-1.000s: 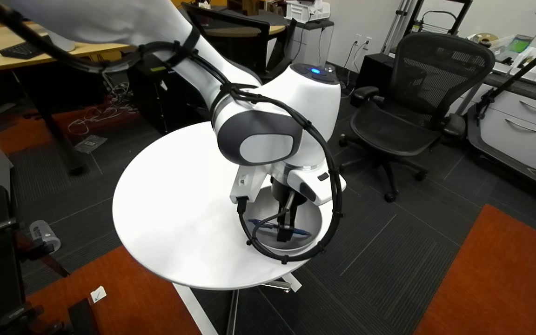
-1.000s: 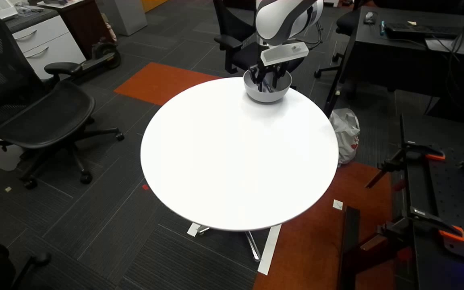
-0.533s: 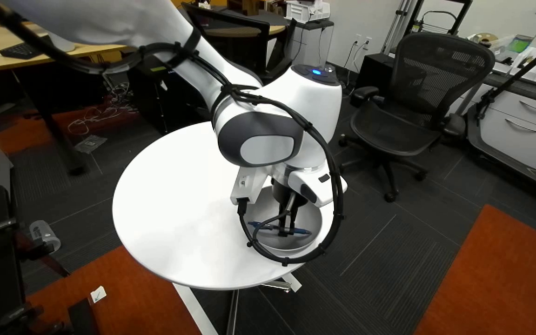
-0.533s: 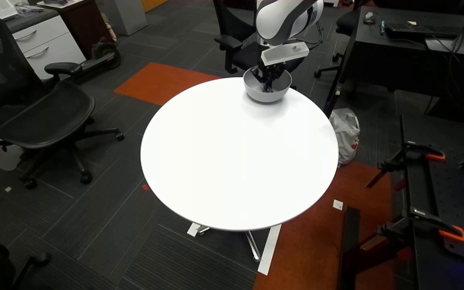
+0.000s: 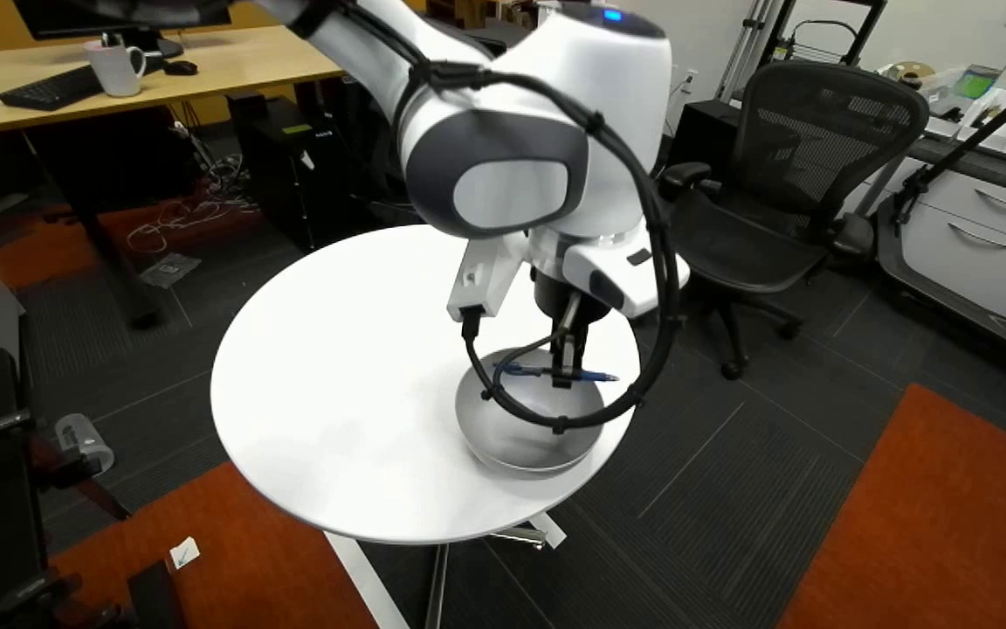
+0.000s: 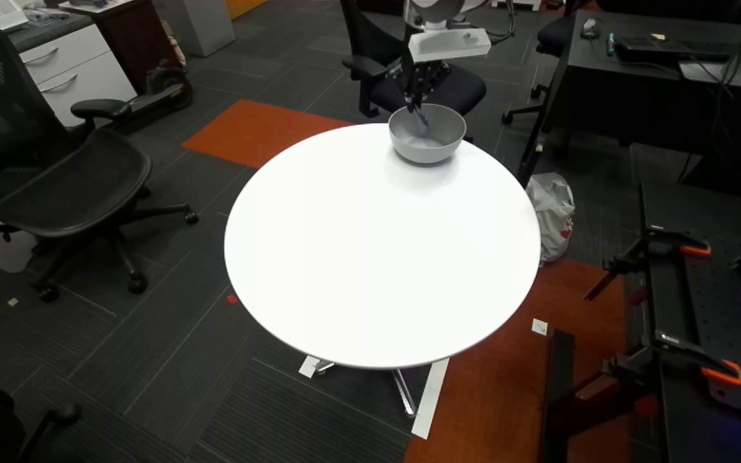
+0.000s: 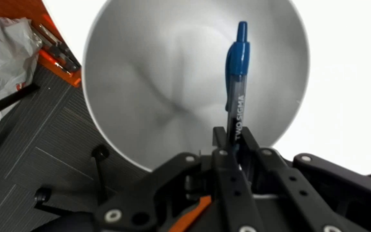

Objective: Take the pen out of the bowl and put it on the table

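Risen since earlier: your gripper [image 5: 564, 378], pinching blue TWO SIGMA pen [image 7: 237, 84] over bowl [image 5: 525, 447], near right on table [image 5: 337, 393].

Smooth satin sheen (metal-like, btw) being shown by bowl [image 7: 124, 74]; glossy plas. seen on pen [image 7: 239, 61], part see-thru!

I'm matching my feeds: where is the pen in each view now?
In an exterior view: the pen, just right of centre, a little below mid-height.
In an exterior view: the pen, in the upper part, just right of centre.
Wrist view: the pen, right of centre, from near the top down into the gripper.
Shared landmark: the bowl, in all three.
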`<state>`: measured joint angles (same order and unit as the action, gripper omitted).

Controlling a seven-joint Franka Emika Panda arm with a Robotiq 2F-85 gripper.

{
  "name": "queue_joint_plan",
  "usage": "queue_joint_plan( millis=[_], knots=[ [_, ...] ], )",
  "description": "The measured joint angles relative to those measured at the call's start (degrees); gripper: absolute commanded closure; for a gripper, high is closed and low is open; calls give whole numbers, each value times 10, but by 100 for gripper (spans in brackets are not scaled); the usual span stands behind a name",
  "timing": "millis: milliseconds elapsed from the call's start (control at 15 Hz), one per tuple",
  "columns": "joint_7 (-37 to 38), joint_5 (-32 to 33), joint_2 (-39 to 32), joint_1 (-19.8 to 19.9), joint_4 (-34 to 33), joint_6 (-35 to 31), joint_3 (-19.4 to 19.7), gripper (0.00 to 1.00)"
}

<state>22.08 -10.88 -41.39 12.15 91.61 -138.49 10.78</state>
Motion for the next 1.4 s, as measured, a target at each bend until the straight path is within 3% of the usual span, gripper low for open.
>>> queue_joint_plan(
  millis=[333, 667, 1067, 1400],
  knots=[
    [49, -2, 77, -28, 22, -2, 0, 97],
    [111, -2, 103, -76, 31, -2, -9, 97],
    [145, -22, 87, -98, 24, 1, -38, 97],
    [141, -34, 25, -96, -16, 2, -56, 97]
  ],
)
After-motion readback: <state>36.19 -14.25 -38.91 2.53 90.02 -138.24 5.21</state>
